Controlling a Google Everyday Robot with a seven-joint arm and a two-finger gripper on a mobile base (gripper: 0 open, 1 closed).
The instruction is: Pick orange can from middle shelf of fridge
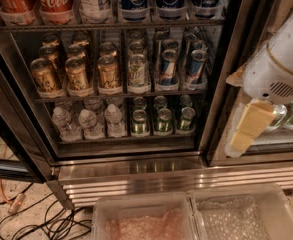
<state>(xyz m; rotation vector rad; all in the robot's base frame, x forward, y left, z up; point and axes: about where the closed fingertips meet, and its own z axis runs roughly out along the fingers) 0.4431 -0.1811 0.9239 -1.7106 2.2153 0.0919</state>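
Observation:
Several golden-orange cans stand in rows at the left of the middle shelf (pixel 116 92) of the fridge (pixel 136 176). The front ones are the left orange can (pixel 45 76), a second (pixel 77 74) and a third (pixel 109 72). A pale green-lettered can (pixel 138 72) and blue-and-silver slim cans (pixel 168 67) stand to their right. My gripper (pixel 247 130), cream-coloured under a white arm housing (pixel 278 64), hangs at the right, in front of the fridge's right section. It is well to the right of the orange cans and touches none of them.
Cola and Pepsi bottles (pixel 56 1) fill the rack above. Water bottles (pixel 86 121) and green cans (pixel 161 119) fill the rack below. A black post (pixel 226 69) divides the fridge sections. Two translucent bins (pixel 146 216) sit in front of the base. Cables (pixel 46 219) lie on the floor at left.

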